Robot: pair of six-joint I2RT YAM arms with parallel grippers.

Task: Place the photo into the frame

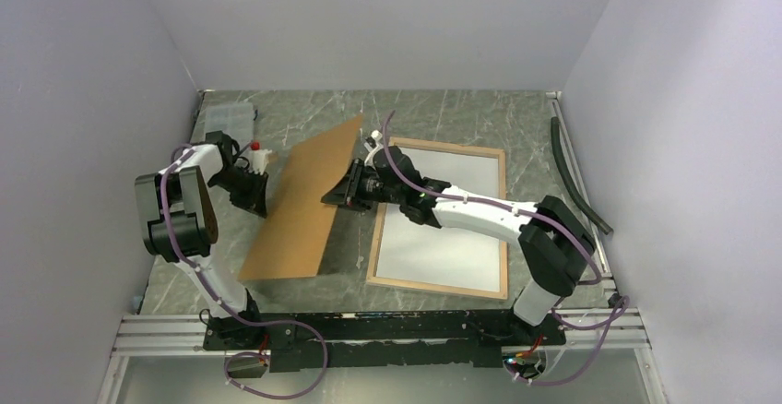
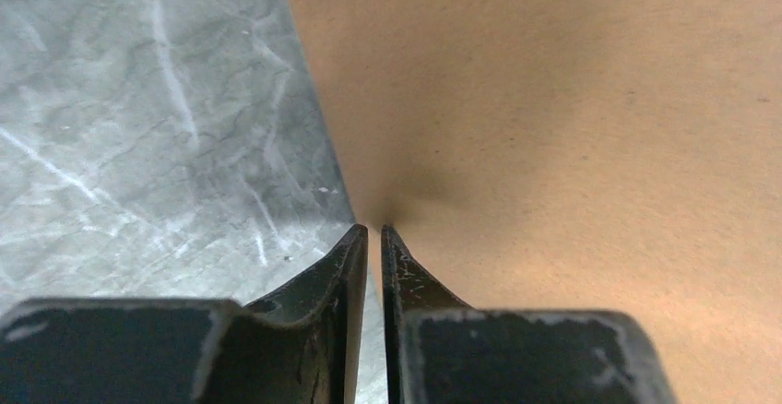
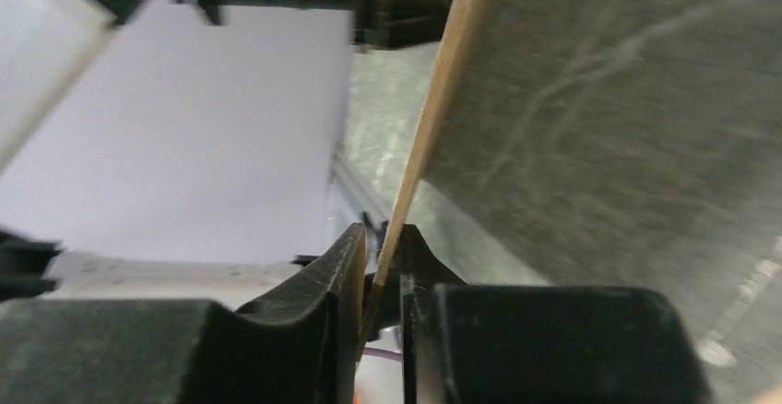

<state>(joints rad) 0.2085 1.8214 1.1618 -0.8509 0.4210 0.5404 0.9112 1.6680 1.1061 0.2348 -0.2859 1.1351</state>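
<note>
the backing board [image 1: 309, 201] was between the two sets of jaws, tilted, with its far corner lifted and its near edge low toward the table [image 1: 443, 118].

the left gripper [image 1: 262, 197] sat at the board's left edge. in the left wrist view its fingers [image 2: 346, 275] were drawn nearly together, with only a thin slit between them. the brown board [image 2: 572, 146] met them right at the tips, and its edge lay beneath them, not gripped. grey marbled table [image 2: 138, 146] lay to the left of those jaws.

the right gripper [image 1: 343, 188] was at the opposite, right edge of the board. in the right wrist view the board [image 3: 433, 118] ran edge-on as a thin tan line straight down into the gap. the fingers [image 3: 337, 275] were closing in on it from both sides, not yet clamped on that edge.

the frame [image 1: 504, 219] lay flat on the table just to the right of the right jaws, under that arm, with its light wood border up. a white sheet filled its opening. this looked like the photo [image 1: 443, 238] lying with its plain back up, though the printed side could not be seen. in the blurred right wrist view the pale side wall [image 3: 203, 127] showed beyond and to the left of the fingers.

a small white piece with a red top sat on the left arm's wrist.
</note>
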